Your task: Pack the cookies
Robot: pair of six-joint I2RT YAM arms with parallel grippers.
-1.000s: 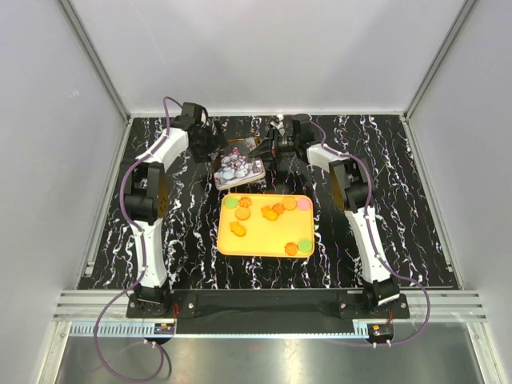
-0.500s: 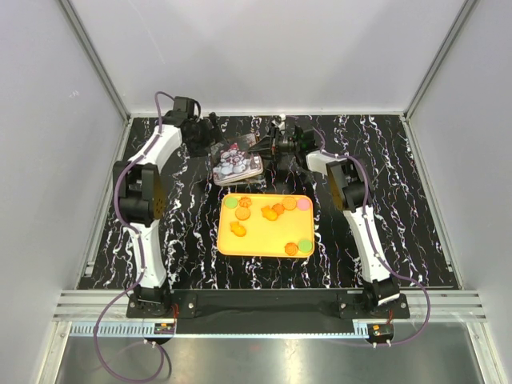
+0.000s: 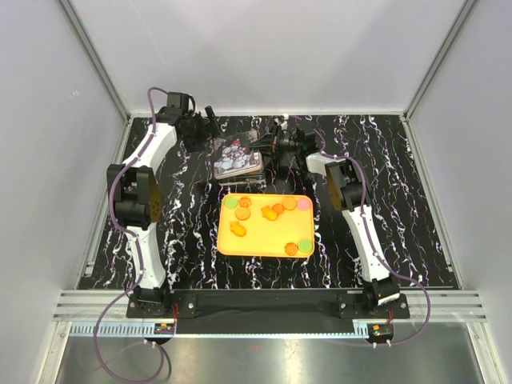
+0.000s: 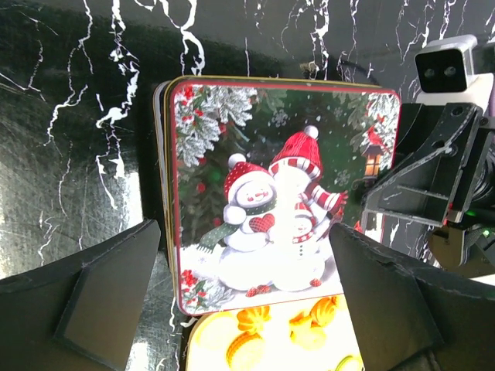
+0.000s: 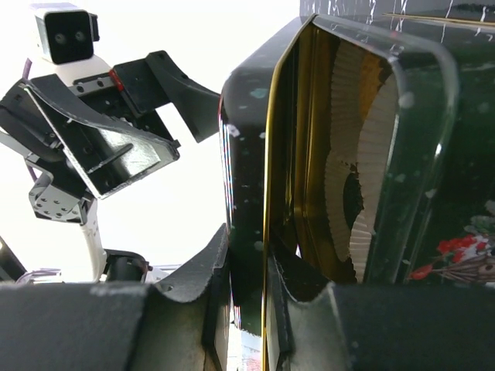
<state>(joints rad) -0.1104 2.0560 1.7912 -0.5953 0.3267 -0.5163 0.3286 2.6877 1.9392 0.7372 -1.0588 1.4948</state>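
Nearest, small flat orange, pink and green toy cookies [image 3: 270, 212] lie on the yellow rectangular plastic tray [image 3: 264, 240]. Just beyond the tray is a snowman-printed tin lid [image 4: 271, 185]. Farther, the left gripper [image 3: 210, 128] hovers, fingers apart. The right gripper [image 5: 247, 263] clamps the lid's rim, raised off a dark tin base [image 5: 240, 178] with white pleated paper liners [image 5: 348, 154] inside.

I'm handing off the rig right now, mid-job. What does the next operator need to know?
Left gripper: open, empty, pointed at the snowman tin.
Right gripper: shut on the tin's edge; white cup liners show inside.
Cookies: every one in view lies on the yellow tray, on the near side of the tin.
Done: no cookie visibly packed.
Left: get the tin fully open, then move the cookies in.
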